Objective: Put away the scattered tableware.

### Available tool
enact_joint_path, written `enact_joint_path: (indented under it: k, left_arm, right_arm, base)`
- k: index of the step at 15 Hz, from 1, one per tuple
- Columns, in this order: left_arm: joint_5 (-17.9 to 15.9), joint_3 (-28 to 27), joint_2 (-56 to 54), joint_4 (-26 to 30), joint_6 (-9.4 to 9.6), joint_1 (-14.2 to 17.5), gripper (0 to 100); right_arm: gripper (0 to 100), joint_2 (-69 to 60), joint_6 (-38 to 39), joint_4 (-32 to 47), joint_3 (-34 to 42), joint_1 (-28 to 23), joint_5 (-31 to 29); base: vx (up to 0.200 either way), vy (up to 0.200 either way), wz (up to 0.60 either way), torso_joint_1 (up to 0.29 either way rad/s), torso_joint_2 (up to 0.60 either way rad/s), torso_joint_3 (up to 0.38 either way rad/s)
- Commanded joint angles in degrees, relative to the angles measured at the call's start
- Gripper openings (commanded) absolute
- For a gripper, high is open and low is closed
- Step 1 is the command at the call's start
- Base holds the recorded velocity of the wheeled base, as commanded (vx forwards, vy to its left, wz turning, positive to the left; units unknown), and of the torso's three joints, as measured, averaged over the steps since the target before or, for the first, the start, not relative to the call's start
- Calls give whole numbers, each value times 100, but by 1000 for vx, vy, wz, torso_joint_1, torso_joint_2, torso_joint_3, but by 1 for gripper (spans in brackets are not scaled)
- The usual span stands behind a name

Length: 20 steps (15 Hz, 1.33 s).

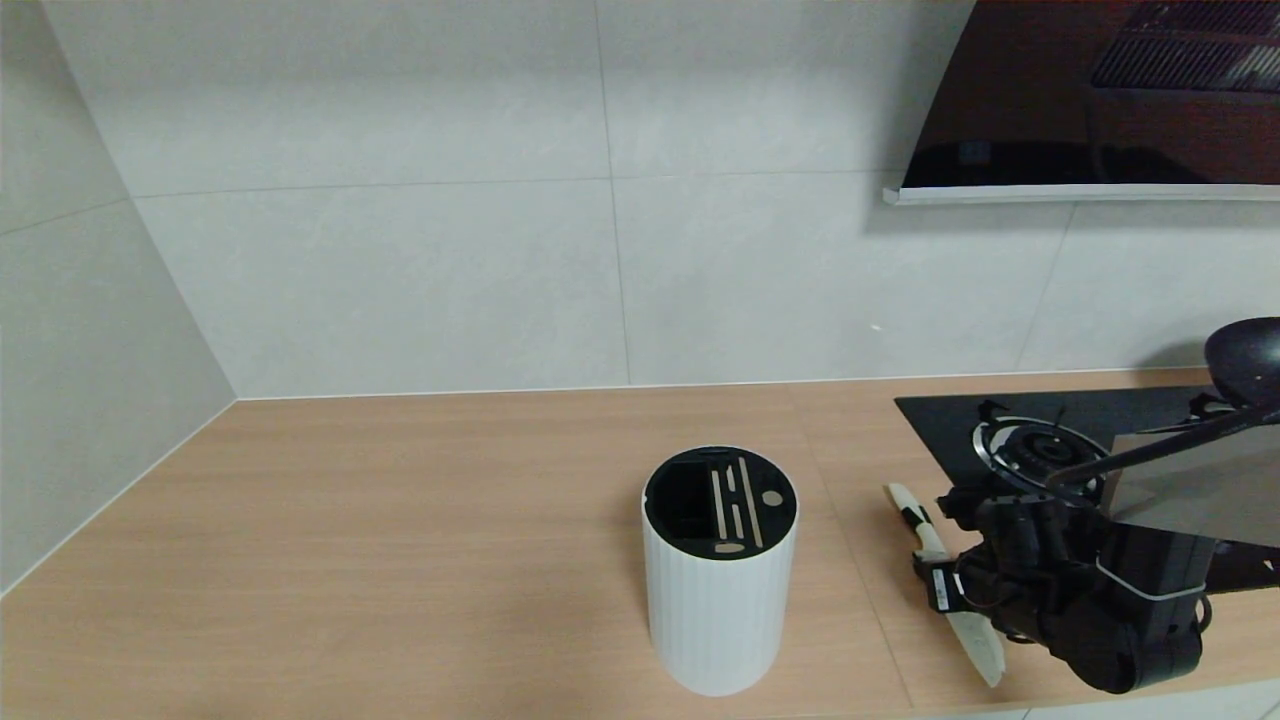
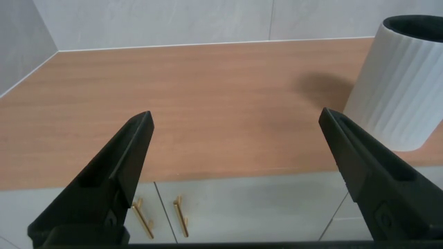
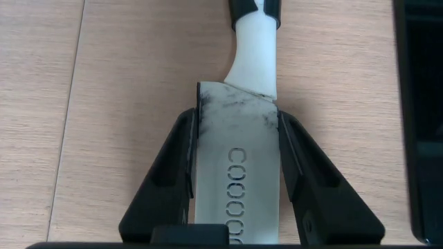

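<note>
Right gripper (image 3: 237, 117): its jaws pinch the knife (image 1: 975, 640) across the width of the pale blade, one finger against each long edge, just below where the blade meets the handle.
Knife position: at the right of the tabletop (image 1: 400, 520), between the holder (image 1: 720, 600) and the hob (image 1: 1030, 450), apart from both. Whether it rests on the wood or is just off it cannot be told.
Knife axis: runs near to far with a slight slant. The tip is at the near end by the tabletop's front edge, and the handle (image 1: 905, 503) is at the far end, leaning toward the holder. The flat of the blade faces up. The handle is white with a black band.
Left gripper (image 2: 235, 114): jaws spread wide with nothing between them, hanging over the front edge of the tabletop, with the cabinet doors (image 2: 242, 214) and their gold pulls below.
Holder: a white ribbed cylinder standing upright left of the knife. Its black top has a square opening, narrow slots and small holes.
Hob: black glass with a ringed burner, just right of and beyond the knife's handle end.
Utensil (image 1: 1245, 360): a dark rounded head on a long thin stem slanting over the hob above the right arm. Its kind cannot be told.
Wall (image 1: 400, 250): pale grey tiles behind the tabletop.
Hood (image 1: 1100, 90): dark and glossy, high on the wall above the hob.
</note>
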Motion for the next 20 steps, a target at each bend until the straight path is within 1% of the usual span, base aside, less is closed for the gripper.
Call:
enact_joint_path:
  k: [1, 4, 5, 7, 8, 9, 10, 11, 12, 13, 14, 16, 17, 18, 19, 20]
  left_arm:
    - [1, 1, 2, -1, -5, -9, 100]
    - [-8, 1, 2, -1, 13, 0, 100]
    - [-8, 1, 2, -1, 30, -9, 100]
    - [-8, 1, 2, -18, 74, 0, 100]
    - [-148, -237, 20, 26, 83, -9, 100]
    - [-500, -694, 240, 122, 83, -70, 100]
    - [-1098, -1458, 811, 342, 83, -141, 100]
    - [-1388, -1986, 1277, 474, 83, -141, 100]
    - [-1713, -2768, 2261, 535, 83, -141, 100]
    - [-1827, -3155, 2762, 527, 92, -141, 100]
    - [-1959, -3858, 3711, 527, 83, -158, 100]
    - [-1985, -4596, 4652, 509, -23, -211, 100]
    - [-1985, -4860, 5039, 483, -207, -475, 100]
    - [-1950, -5071, 5575, 184, -805, -1512, 100]
    - [-1933, -5062, 5917, -273, -1438, -2109, 100]
    - [-1924, -5035, 6172, -669, -1886, -2382, 100]
  right_arm:
    - [0, -581, 10, -59, 176, 3, -17]
    - [0, -1565, -7, -59, 475, 20, 1]
    - [0, -2102, -7, -15, 536, 117, 1]
    - [0, -2770, -7, 214, 492, 266, 1]
    - [0, -3095, -7, 389, 360, 363, 1]
    - [0, -3394, -7, 688, 79, 503, -8]
    - [0, -3745, -7, 1172, -316, 679, -8]
    - [0, -3974, -7, 1550, -650, 820, -8]
    - [0, -4299, 1, 2262, -1274, 1092, -26]
    - [0, -4457, 10, 2587, -1538, 1224, -43]
    - [0, -4650, 45, 2938, -1810, 1470, -52]
    - [0, -4800, 63, 2956, -1810, 1813, -78]
    - [0, -4870, 107, 2956, -1767, 2033, -149]
    - [0, -4949, 177, 2965, -1731, 2613, -386]
    - [0, -4958, 177, 2965, -1679, 3061, -667]
    - [0, -4958, 168, 2965, -1600, 3369, -896]
  base:
    - [0, 0, 0, 0, 0, 0]
    - [0, 0, 0, 0, 0, 0]
    - [0, 0, 0, 0, 0, 0]
    - [0, 0, 0, 0, 0, 0]
    - [0, 0, 0, 0, 0, 0]
    - [0, 0, 0, 0, 0, 0]
    - [0, 0, 0, 0, 0, 0]
    - [0, 0, 0, 0, 0, 0]
    - [0, 0, 0, 0, 0, 0]
    - [0, 0, 0, 0, 0, 0]
    - [0, 0, 0, 0, 0, 0]
    - [0, 0, 0, 0, 0, 0]
    - [0, 0, 0, 0, 0, 0]
    - [0, 0, 0, 0, 0, 0]
    - [0, 0, 0, 0, 0, 0]
    - [0, 0, 0, 0, 0, 0]
